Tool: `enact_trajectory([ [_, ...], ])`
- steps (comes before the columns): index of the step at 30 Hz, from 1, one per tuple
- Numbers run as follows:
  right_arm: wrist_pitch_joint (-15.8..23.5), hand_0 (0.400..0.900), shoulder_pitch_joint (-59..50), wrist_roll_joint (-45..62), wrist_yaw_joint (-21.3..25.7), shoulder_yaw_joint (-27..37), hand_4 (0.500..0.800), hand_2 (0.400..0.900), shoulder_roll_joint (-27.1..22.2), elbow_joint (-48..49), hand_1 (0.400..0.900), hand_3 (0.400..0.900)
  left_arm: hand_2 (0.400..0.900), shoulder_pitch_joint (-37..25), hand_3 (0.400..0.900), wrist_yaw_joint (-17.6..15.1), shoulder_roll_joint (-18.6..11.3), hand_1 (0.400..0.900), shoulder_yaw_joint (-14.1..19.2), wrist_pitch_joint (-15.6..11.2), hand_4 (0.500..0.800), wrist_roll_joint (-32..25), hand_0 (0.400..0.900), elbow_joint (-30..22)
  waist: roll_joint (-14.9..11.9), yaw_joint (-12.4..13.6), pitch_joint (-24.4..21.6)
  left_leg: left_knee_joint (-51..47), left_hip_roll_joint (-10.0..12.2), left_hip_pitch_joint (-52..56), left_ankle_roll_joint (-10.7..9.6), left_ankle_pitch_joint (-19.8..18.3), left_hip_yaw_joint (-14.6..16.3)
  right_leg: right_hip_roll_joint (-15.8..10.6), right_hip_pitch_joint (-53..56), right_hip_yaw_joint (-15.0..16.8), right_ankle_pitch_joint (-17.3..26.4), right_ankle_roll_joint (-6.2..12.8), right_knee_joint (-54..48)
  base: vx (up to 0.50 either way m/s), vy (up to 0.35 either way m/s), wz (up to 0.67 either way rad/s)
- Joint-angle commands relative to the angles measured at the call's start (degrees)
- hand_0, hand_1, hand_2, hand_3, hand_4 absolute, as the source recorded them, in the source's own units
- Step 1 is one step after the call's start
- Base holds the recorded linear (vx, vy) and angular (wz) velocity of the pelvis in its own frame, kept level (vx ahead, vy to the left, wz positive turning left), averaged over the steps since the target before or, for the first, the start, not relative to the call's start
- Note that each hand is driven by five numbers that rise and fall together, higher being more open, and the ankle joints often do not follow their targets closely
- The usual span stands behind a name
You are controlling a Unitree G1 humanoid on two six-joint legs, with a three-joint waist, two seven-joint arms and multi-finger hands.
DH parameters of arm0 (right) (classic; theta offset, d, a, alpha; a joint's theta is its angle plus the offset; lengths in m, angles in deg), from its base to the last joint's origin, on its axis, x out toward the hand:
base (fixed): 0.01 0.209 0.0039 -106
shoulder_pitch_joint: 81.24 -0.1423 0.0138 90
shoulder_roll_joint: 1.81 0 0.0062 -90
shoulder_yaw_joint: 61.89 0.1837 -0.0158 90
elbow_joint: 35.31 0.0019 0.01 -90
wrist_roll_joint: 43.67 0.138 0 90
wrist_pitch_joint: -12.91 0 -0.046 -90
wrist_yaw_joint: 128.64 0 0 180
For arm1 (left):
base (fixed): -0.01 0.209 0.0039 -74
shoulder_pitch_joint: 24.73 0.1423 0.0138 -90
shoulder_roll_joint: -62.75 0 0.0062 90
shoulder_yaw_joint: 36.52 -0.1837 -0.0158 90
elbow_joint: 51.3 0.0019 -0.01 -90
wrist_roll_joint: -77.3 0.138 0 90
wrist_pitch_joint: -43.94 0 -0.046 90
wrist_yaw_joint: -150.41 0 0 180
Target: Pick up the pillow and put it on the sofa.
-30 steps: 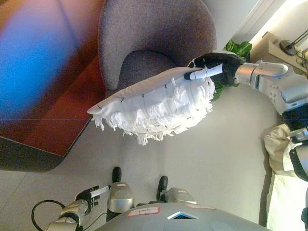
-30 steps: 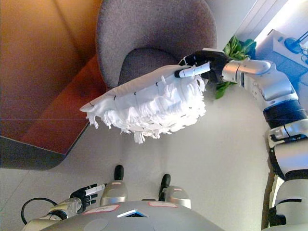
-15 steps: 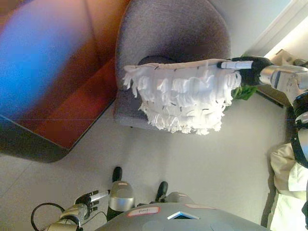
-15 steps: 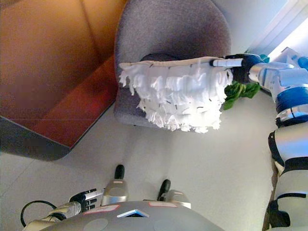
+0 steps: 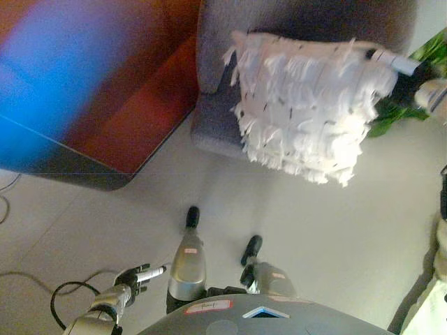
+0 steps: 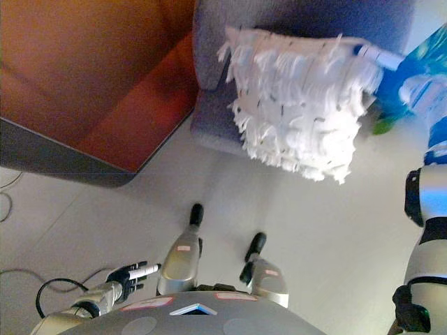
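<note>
Pillow (image 5: 307, 105) over grey sofa (image 5: 216, 112), pale floor (image 5: 335, 216), red-brown panel (image 5: 133, 84) beside.

Green plant (image 5: 412, 105) at right, red-brown table (image 5: 119, 105) at left.

Pale grey floor (image 5: 328, 230) fills the lower half of my view. A reddish-brown wooden table (image 5: 133, 105) with a dark rounded edge sits at 10 o'clock. Green plant leaves (image 5: 426, 63) show at 2 o'clock. A thin pale cord (image 5: 7, 202) lies at 9 o'clock.
</note>
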Motion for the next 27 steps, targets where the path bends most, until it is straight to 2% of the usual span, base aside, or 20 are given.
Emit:
enact_trajectory([
  [1,5.32,0.9,-10.47,0.82,6.21,-1.6,0.8,0.9,-5.48,1.74,0.9,0.9,0.9,-1.93,0.9,-0.19,-3.02,0.9,-4.58,-0.34,0.8,-3.67,0.9,0.44,1.03,1.52,1.45,-7.46,-0.61,5.28,-0.22,-2.66,1.88,-6.33,0.41,1.72,-1.52,4.75,3.3,-0.08,0.049,-0.07],
  [6,5.15,0.9,-12.32,-1.62,5.48,-3.3,0.8,0.9,-8.45,-0.31,0.9,0.9,0.9,-3.05,0.9,1.25,-3.18,0.9,-5.63,1.15,0.8,-4.2,0.9,-0.15,1.43,0.67,1.72,-7.55,-0.54,5.67,-0.3,-2.61,2.05,-6.61,-0.1,1.61,-1.64,4.64,3.79,-0.04,0.026,-0.07],
  [13,2.58,0.9,-10.61,-7.02,4.43,-3.38,0.8,0.9,-12.71,-1.02,0.9,0.9,0.9,-2.85,0.9,2.02,-4.09,0.9,-5.04,2.94,0.8,-2.68,0.9,-0.16,-0.19,-0.54,-0.23,-7.55,0.37,8.22,-0.5,-3.53,2.86,-6.04,1.63,2.09,-2.18,5.01,3.56,0.02,-0.039,-0.06],
  [20,1.63,0.9,-9.14,-9.75,3.01,-4.47,0.8,0.9,-16.05,-1.2,0.9,0.9,0.9,-2.81,0.9,2.98,-6.39,0.9,-3.0,4.97,0.8,-0.2,0.9,1.13,-2.61,-1.68,-3.54,-7.55,1.03,10.39,-0.53,-3.94,3.65,-5.08,3.89,2.71,-1.69,5.2,2.36,0.03,-0.059,-0.1],
  [27,2.11,0.9,-6.72,-11.9,0.7,-3.45,0.8,0.9,-19.12,-0.71,0.9,0.9,0.9,-1.83,0.9,2.34,-6.39,0.9,-1.69,6.28,0.8,2.88,0.9,2.62,-4.83,-2.97,-8.2,-7.55,1.79,13.82,-0.55,-5.08,4.69,-3.99,6.78,3.8,-1.77,5.26,1.39,0.08,-0.041,-0.13],
])
